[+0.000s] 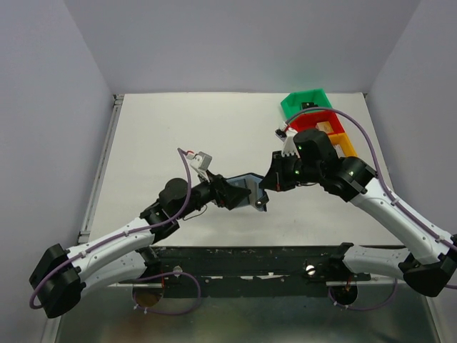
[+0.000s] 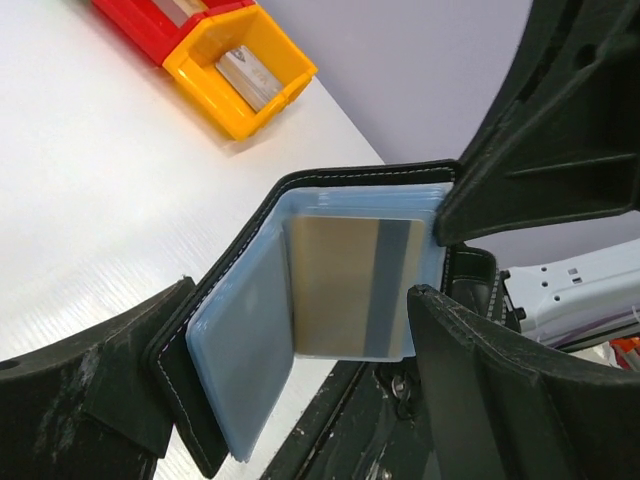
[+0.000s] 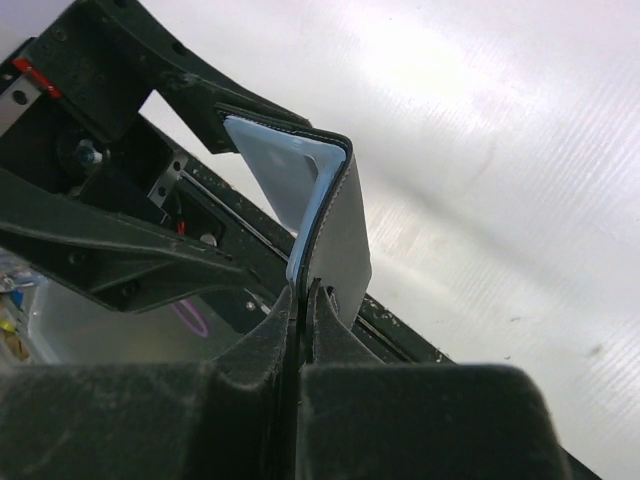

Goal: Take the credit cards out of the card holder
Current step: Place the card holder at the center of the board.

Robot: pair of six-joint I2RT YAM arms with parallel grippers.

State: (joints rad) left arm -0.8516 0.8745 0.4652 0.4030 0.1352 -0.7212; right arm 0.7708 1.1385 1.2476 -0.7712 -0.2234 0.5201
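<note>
the card holder (image 2: 235,340) is hanging open above the middle of the table (image 1: 164,136). one silver-grey card (image 2: 335,290) is showing in its blue-grey pocket, long axis running up the left wrist view; any others are hiding, so i am counting one. the right gripper (image 3: 300,300) is pinching the holder's edge, fingers closed tight. the left gripper (image 1: 230,193) is standing wide, gripping nothing, with the holder lying straight ahead between its fingers, so it looks the nearer for the pull. three bins (image 1: 312,123) are sitting far right.
</note>
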